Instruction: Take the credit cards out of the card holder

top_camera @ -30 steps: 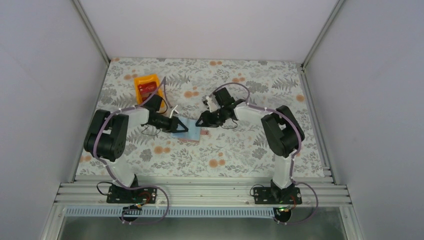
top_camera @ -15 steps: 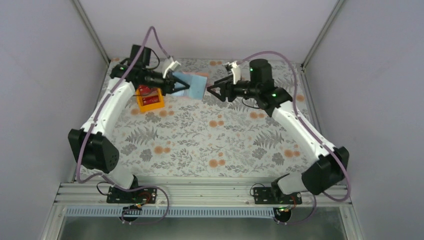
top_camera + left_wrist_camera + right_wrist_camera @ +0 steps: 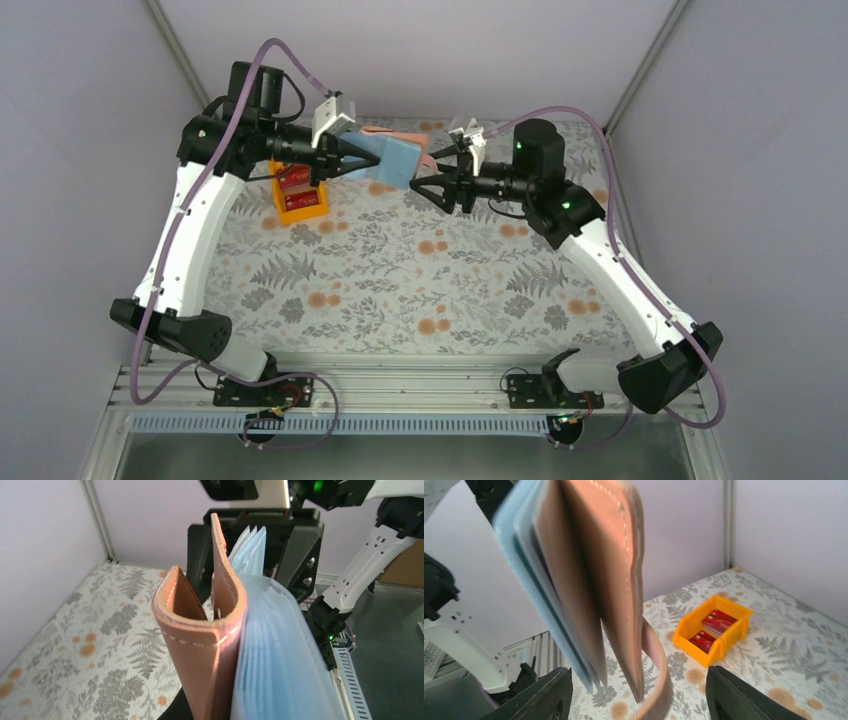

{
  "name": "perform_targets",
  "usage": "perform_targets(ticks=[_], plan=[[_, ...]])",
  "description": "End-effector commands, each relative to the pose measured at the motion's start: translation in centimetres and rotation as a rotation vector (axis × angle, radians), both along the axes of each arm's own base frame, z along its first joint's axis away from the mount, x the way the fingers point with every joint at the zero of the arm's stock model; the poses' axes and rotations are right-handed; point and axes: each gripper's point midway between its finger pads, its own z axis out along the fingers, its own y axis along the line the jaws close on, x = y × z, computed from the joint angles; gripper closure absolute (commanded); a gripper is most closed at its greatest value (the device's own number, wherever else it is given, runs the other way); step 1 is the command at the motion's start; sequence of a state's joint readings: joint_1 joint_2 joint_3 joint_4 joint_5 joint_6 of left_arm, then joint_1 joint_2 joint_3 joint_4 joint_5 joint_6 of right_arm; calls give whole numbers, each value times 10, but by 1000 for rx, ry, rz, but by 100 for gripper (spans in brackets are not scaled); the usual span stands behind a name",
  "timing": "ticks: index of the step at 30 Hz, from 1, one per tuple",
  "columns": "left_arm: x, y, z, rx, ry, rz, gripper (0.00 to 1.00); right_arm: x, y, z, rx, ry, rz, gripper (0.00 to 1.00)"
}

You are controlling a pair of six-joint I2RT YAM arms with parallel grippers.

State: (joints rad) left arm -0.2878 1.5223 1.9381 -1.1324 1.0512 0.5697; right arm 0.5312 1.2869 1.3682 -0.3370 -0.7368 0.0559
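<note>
While the card holder (image 3: 398,160) hangs aloft, pinched at one end by the left gripper (image 3: 358,165), its free end sits between the spread jaws of the right gripper (image 3: 428,180). Risk: closing on leather alone could tug the holder loose, dropping it beside the orange tray (image 3: 300,208) beneath the left gripper.

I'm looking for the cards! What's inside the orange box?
Inside the orange tray lie red cards, in two small stacks. Anything beneath the top cards is covered, so how many there are cannot be told.
</note>
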Motion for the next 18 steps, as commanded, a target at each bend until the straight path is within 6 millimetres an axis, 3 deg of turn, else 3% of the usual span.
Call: perform_targets(ticks=[1,7,10,13,14,18], plan=[[-26,-4,31,-51,-104,-75,98,-27,9,44,73,-144,81,32],[-36,-8,29,-56,-100,-115,98,-27,16,50,72,-168,67,37],[-43,-7,35,-64,-136,-142,98,-35,16,53,57,-198,110,34],[-49,-5,40,-63,-167,-152,98,-51,4,57,22,-293,129,31],[-54,-4,39,-65,-166,-156,98,-57,-15,70,45,-375,50,30],[-58,-4,35,-68,-160,-172,98,-59,-20,78,75,-369,19,32]])
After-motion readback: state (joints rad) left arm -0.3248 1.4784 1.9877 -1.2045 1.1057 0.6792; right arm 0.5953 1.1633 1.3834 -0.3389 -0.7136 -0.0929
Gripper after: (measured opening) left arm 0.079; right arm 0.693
